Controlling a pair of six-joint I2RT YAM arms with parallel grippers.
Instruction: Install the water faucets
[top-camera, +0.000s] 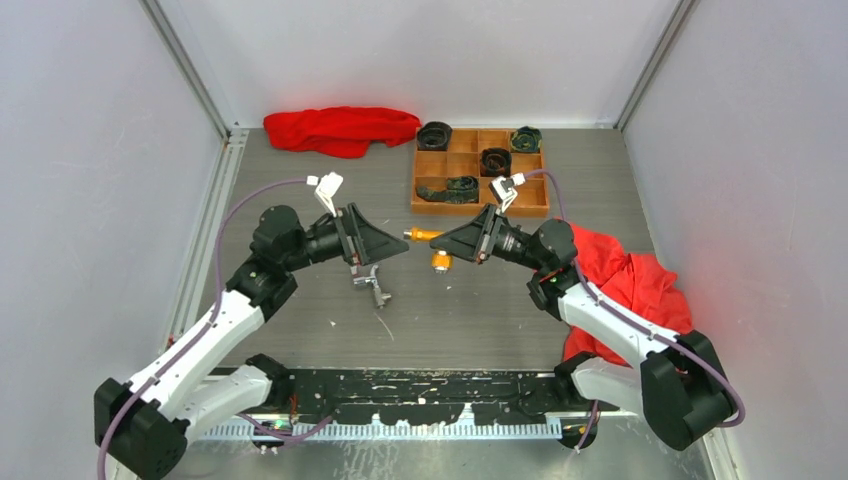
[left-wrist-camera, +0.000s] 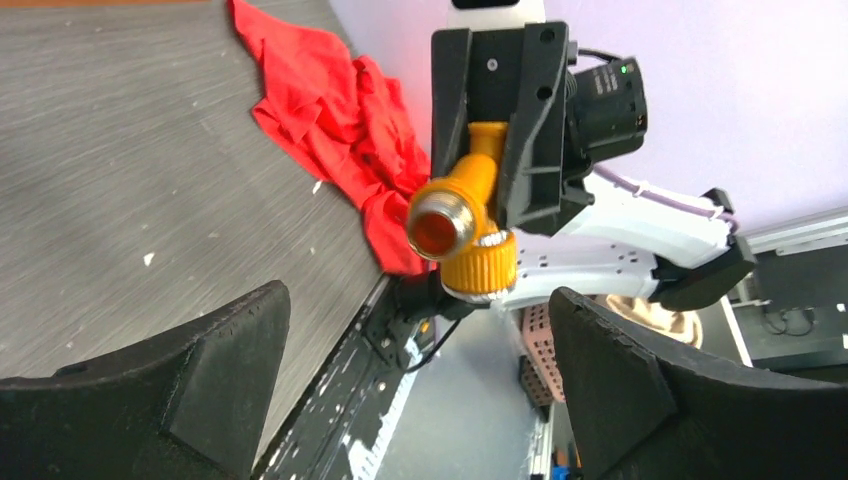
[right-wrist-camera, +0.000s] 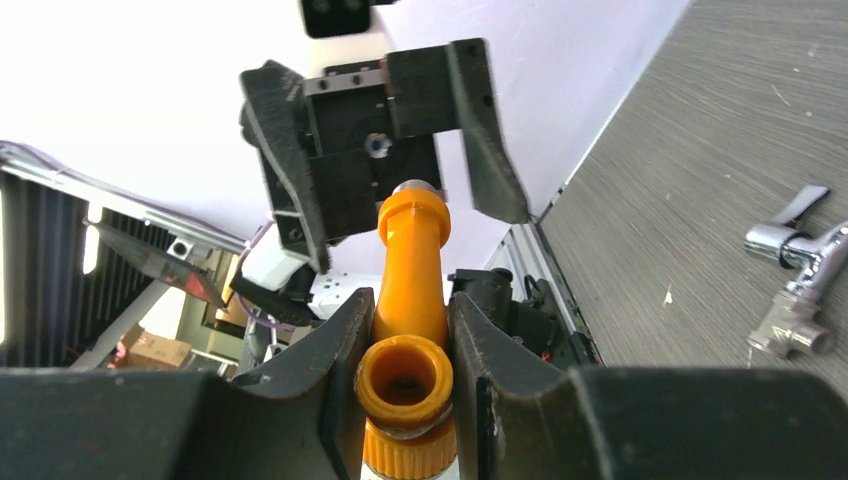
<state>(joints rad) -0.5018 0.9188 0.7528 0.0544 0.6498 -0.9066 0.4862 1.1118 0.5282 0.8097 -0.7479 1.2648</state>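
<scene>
Right wrist view: the right gripper (right-wrist-camera: 406, 310) is closed tight on the orange-yellow faucet (right-wrist-camera: 412, 270), held clear of the table (right-wrist-camera: 690, 180). Facing it at twelve o'clock, the left gripper (right-wrist-camera: 412, 235) gapes wide with nothing in it. The silver faucet (right-wrist-camera: 795, 270) lies on the table at three o'clock, apart from both grippers. From above it sits at six o'clock of the left gripper.
</scene>
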